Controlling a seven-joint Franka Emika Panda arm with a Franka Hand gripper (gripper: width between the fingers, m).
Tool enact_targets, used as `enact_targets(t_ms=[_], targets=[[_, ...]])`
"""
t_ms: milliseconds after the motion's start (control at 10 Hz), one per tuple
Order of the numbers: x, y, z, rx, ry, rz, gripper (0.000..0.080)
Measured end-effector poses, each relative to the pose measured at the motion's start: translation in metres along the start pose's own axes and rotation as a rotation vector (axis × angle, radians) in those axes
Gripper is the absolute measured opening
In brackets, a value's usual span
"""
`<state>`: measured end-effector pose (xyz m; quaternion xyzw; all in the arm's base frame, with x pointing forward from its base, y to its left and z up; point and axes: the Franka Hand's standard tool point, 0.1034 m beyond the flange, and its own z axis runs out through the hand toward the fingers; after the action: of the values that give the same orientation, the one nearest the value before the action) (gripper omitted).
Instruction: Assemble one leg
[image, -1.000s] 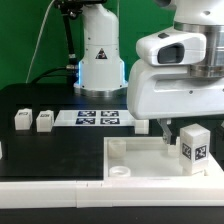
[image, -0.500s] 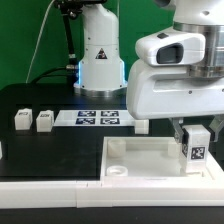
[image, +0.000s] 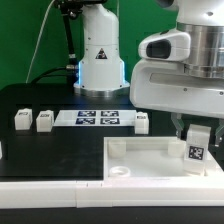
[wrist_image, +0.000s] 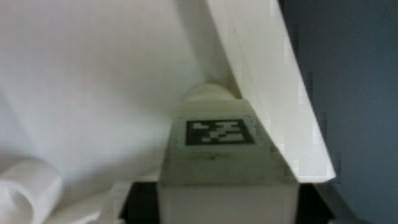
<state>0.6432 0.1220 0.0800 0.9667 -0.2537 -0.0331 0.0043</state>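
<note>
Leg (image: 197, 150) held upright between the fingers, directly under the gripper (image: 197, 128).

The jaws are drawn in onto the leg's upper part and grip nothing else. The post's tagged face is turned outward, and its lower end stands in the socket at a corner of the large white panel (image: 140, 152). The wrist view shows the panel's rim (wrist_image: 267, 90) running just beside the post. The likely trouble is a misaligned descent: if the foot sits slightly off the socket or against the rim, pressing down could tilt the post in the grip, jam it askew, or shove the panel sideways.
</note>
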Motion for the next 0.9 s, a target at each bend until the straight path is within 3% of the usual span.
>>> enact_targets(t_ms=[600, 900], targets=[[0.0001, -0.0001, -0.0006, -0.002, 0.007, 0.7, 0.029], [0.0009, 0.0007, -0.0006, 0.004, -0.003, 0.777, 0.029]])
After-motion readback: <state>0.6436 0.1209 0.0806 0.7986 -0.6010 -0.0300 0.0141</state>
